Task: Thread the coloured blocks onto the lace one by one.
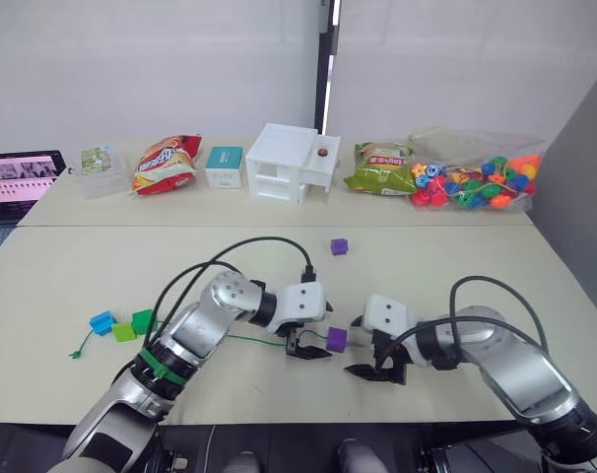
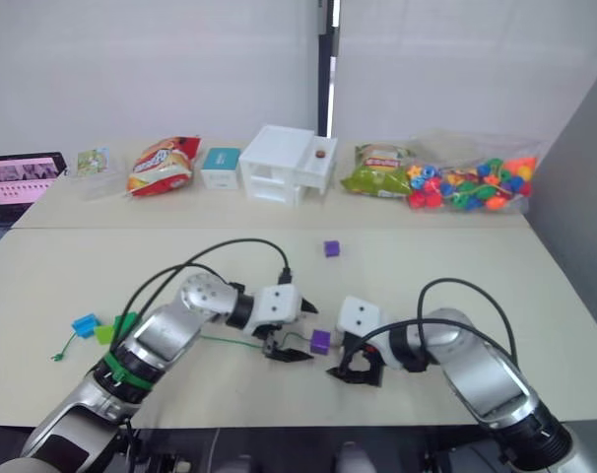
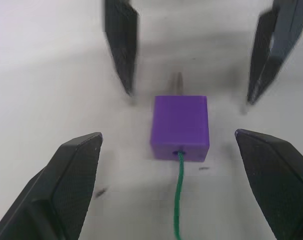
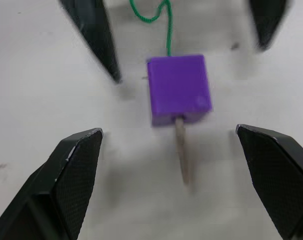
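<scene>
Near the front edge of the table, a purple block is seen already strung on the green lace, its pale tip poking out between the released left tool and released right tool, so that tip should be grasped and drawn through next.

We see a lab or office test room: plain white walls, a pale surface, snack bags and a laptop.

Two small purple cube blocks, one blue, two green, one thin green lace.
</scene>
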Available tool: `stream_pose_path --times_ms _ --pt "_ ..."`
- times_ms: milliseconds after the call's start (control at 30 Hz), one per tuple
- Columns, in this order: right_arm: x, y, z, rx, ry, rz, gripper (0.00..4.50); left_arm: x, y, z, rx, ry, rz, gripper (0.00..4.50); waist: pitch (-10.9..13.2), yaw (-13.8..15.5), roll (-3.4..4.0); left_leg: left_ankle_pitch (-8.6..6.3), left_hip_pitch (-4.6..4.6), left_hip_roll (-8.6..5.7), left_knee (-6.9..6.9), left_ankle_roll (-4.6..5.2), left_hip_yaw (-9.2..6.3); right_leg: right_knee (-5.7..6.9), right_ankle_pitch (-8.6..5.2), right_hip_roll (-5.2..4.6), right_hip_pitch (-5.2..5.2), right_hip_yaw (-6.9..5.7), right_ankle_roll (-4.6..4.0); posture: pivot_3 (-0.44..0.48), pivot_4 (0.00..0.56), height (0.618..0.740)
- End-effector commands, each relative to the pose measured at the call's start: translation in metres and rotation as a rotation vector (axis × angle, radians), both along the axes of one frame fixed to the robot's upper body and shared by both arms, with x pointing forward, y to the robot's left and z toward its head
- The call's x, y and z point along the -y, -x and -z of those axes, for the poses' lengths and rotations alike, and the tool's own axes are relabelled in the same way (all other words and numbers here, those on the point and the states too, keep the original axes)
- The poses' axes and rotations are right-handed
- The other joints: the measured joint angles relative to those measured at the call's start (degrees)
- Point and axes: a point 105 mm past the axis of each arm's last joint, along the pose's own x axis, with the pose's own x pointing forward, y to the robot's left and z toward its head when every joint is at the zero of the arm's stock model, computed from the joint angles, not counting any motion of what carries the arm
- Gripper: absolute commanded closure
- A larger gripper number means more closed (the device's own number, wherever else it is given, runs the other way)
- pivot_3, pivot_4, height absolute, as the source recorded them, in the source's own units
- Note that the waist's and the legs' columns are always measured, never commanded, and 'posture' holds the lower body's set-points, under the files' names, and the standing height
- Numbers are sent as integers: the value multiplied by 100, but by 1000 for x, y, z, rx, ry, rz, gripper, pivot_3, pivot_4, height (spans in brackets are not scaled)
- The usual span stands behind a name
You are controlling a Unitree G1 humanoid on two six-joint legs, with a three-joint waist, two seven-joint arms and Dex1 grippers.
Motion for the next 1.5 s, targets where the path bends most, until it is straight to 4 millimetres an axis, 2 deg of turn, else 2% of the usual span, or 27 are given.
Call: stream_pose_path --times_ms 33,200,467,533,800,933,1100,1200,1300,1367,1500 --pt "5 0 -9 51 9 2 0 9 0 -5 26 18 24 19 0 -12 0 0 0 0 0 0 -1 1 0 1 0 0 0 0 150 740" --pt "4 -2 -5 60 22 -5 0 13 -6 -3 13 28 -13 19 0 -23 -1 0 1 0 0 0 0 1 0 0 1 1 0 0 150 740" --pt "-2 -3 -2 62 30 -40 0 10 -3 -3 -8 18 6 2549 0 -21 0 0 1 0 0 0 -1 1 0 0 1 0 0 0 150 740" --pt "-2 -4 0 63 35 -42 529 10 -3 -3 -4 16 8 3239 0 -19 0 0 0 -1 0 0 -1 1 0 0 1 0 0 0 150 740" --pt "3 -10 8 78 87 -52 3215 11 -2 -4 -4 17 16 3285 0 -20 0 0 1 0 0 0 -1 1 0 -1 1 0 0 0 150 740" --pt "1 -11 5 88 78 -60 4500 11 -2 -4 -5 16 17 3285 0 -18 0 0 1 0 2 0 -1 1 0 -1 2 0 0 0 150 740" --pt "1 -10 6 90 82 -63 4500 11 -1 -3 -9 16 20 3285 0 -16 0 0 1 0 2 0 -1 2 0 -1 2 0 0 0 150 740" --pt "4 -10 5 93 89 -69 4500 3 0 -5 -14 15 8 3285 0 -19 0 0 1 0 2 0 -1 2 0 -1 2 0 0 0 150 740" --pt "6 -6 1 92 79 -85 4500 -21 0 -7 -23 -4 -35 3285 0 -46 0 0 1 0 1 0 -1 3 0 0 -1 0 0 0 150 740" --pt "9 -2 0 90 81 -96 4500 -44 1 -8 -33 -23 -75 3285 0 -57 0 0 4 2 -1 0 -1 5 0 1 -2 0 0 0 150 740" --pt "16 2 1 83 85 -102 4500 -101 9 -11 -69 -80 -180 3285 1 -63 0 0 5 5 -3 1 0 5 0 1 -2 0 0 0 150 740"
